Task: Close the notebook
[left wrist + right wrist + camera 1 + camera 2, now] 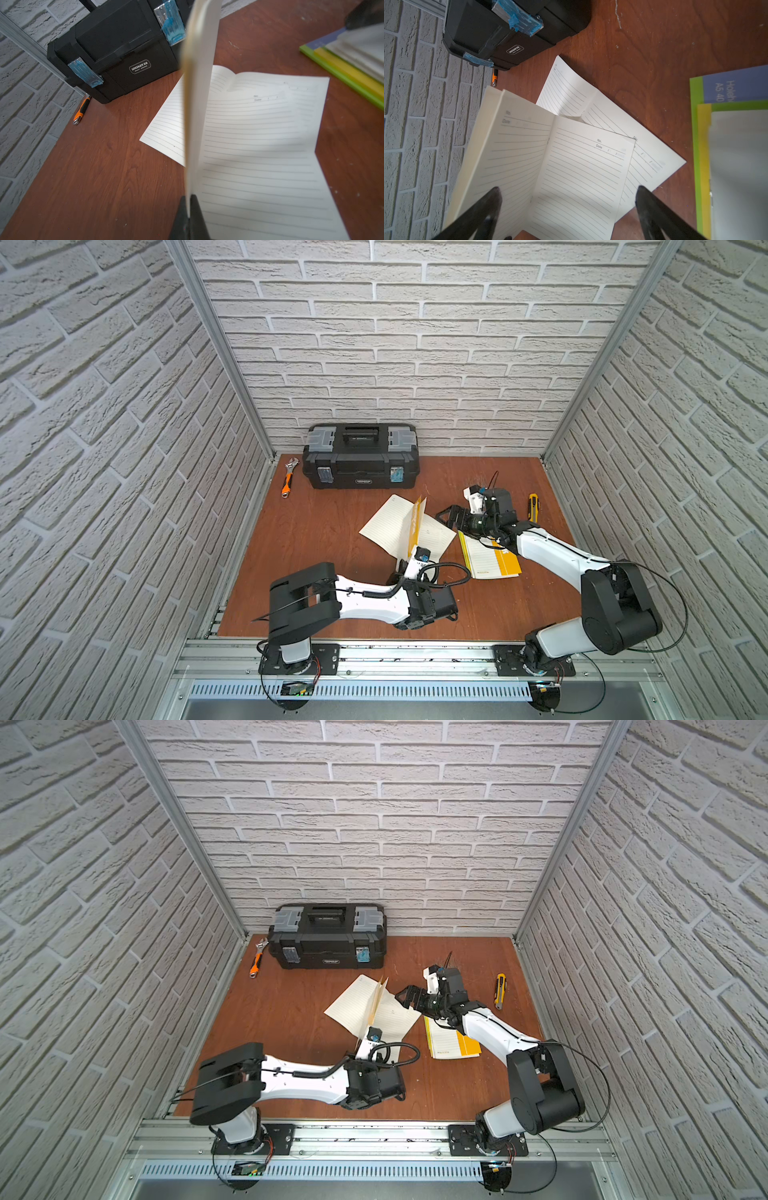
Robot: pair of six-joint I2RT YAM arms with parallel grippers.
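Roughly halfway, by our reckoning.

Both top views: the open notebook with cream lined pages and a yellow cover [392,526] lies on the brown wooden table [324,556], just in front of the black plastic toolbox [360,456], toward its right end. Its lifted leaves [417,522] stand near upright, cover included, while the remaining pages lie flat. The left gripper [409,556] sits at the leaves' end farthest from the toolbox, its jaws hidden beneath the wrist. The right gripper [446,516] hovers spread wide and empty beside the notebook.

Left wrist view: the left gripper [189,205] is pinched tight on the lower edge of the lifted leaves, seen edge-on. What is left, we judge, is to lay them over onto the flat pages and let go.

Right wrist view: the right gripper [568,188] has its fingers far apart and holds nothing; the lifted leaves fan out facing it.

Hard to make out: the spine is hidden, so we cannot tell whether the flat spread joins the lifted part. The stack of green, yellow and blue notebooks [708,145], farther from the toolbox, is cut off and blurred.
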